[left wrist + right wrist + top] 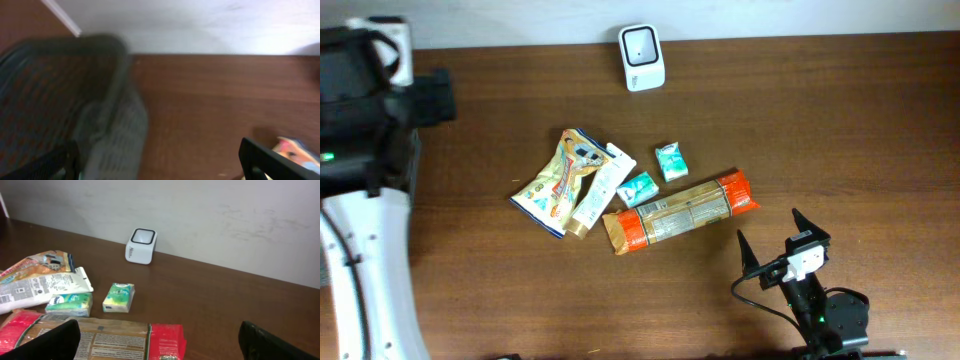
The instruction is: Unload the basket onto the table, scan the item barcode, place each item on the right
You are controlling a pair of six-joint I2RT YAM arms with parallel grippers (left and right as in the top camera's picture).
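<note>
The right end effector [160, 335] hangs open, jaws spread wide, holding nothing. Just ahead of it lies the long orange packet [100, 340], flat on the desk [240, 295], on the near side of the scanner [141, 245] and well apart from it. This looks like the likeliest item to scan, with the pickup not yet begun. A good grasp would close across its narrow width at the red end, leaving the printed panel free to face the scanner's window; where the barcode sits I cannot tell.

Between packet and scanner lie two small green tissue packs [118, 297], with a white tube [603, 190] and snack bag [560, 180] touching the packet's far end, so lift straight up first.

The left end effector [160, 160], also open and empty, is far from the scanner, by a blurred dark mesh thing [60, 110].
</note>
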